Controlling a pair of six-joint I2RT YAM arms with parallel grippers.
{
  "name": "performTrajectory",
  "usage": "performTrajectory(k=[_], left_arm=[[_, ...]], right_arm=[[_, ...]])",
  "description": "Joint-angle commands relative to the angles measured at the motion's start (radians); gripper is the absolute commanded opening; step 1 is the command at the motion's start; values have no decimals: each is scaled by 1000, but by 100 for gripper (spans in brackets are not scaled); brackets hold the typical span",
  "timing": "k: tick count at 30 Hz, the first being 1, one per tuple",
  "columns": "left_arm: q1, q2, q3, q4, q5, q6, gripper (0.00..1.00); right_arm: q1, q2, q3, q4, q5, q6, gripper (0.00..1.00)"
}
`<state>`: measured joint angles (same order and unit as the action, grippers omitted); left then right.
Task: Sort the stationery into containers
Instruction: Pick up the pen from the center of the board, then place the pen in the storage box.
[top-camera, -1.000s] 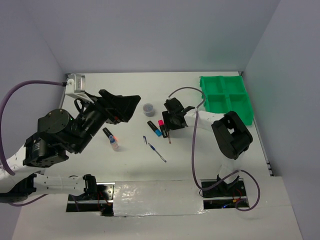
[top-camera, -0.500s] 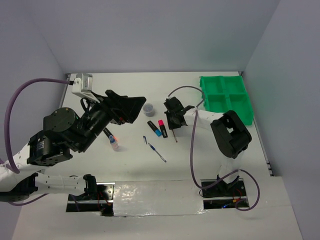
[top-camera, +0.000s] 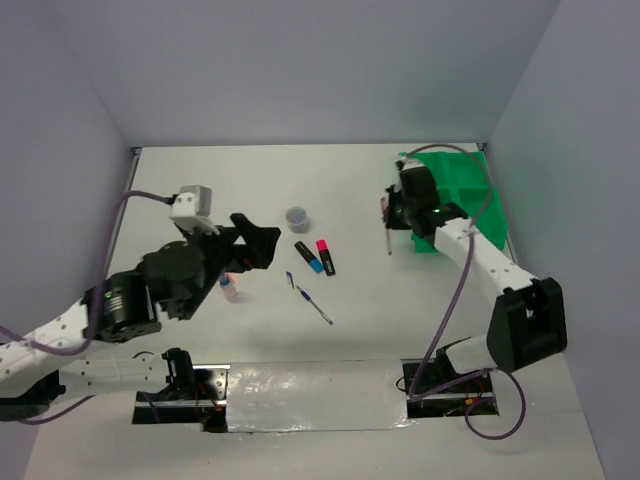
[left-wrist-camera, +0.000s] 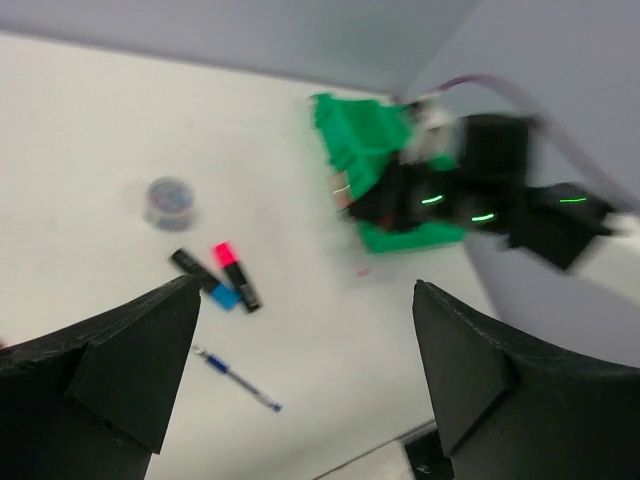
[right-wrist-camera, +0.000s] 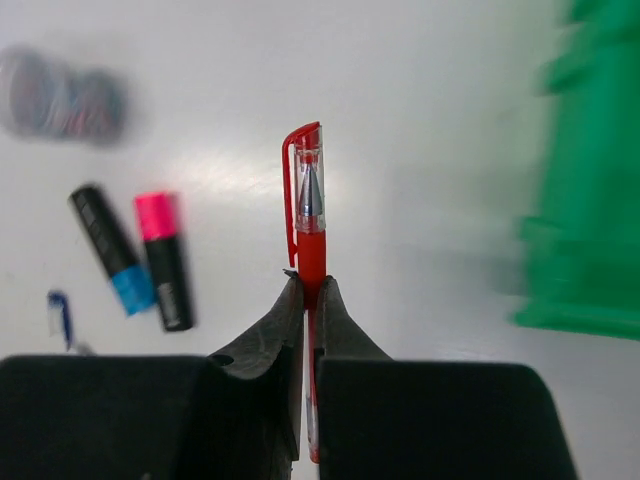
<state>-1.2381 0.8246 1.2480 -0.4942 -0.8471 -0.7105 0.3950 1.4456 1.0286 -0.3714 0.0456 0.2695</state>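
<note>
My right gripper (top-camera: 388, 214) (right-wrist-camera: 310, 285) is shut on a thin red pen (right-wrist-camera: 311, 200) (top-camera: 389, 240), held above the table just left of the green tray (top-camera: 482, 200) (right-wrist-camera: 590, 170). Left on the table are a blue-ended highlighter (top-camera: 308, 256) (right-wrist-camera: 110, 250), a pink-ended highlighter (top-camera: 325, 256) (right-wrist-camera: 165, 260), a blue pen (top-camera: 312, 300) (left-wrist-camera: 238, 378), a round grey pot (top-camera: 296, 216) (left-wrist-camera: 168, 200) and a small whitish bottle (top-camera: 229, 288). My left gripper (top-camera: 262, 245) (left-wrist-camera: 307, 288) hangs open over the table, left of the highlighters, holding nothing.
Grey walls close the table at the back and both sides. The right arm's forearm (top-camera: 480, 255) and cable cover part of the tray's near side. Two dark cut-outs (top-camera: 180, 385) with the arm bases lie along the near edge.
My right gripper shut on the red pen beside the highlighters, lifted it and carried it right, up to the tray. The left arm swung lower and nearer, still open.
</note>
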Motion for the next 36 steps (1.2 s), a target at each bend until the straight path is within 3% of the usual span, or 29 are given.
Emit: performTrajectory(k=[1,3,6,15,36], left_arm=[[122,106,-68,-96,79,-99,99],[245,169,-128,-78,201,-95,99],[304,212,-211,-3,322,-77,99],[310,274,-282,54,421,-38,98],[312,235,-441,140,485,-18,98]], right_arm=[[-135,-94,68,-81,46,-84,0],[-206,-85,106,-93,92,-87,0],[-278,-28,157,-115,161,-81,0],[-426,68,153,-17,175,-1,0],[-435,305,174,101,231,86,0]])
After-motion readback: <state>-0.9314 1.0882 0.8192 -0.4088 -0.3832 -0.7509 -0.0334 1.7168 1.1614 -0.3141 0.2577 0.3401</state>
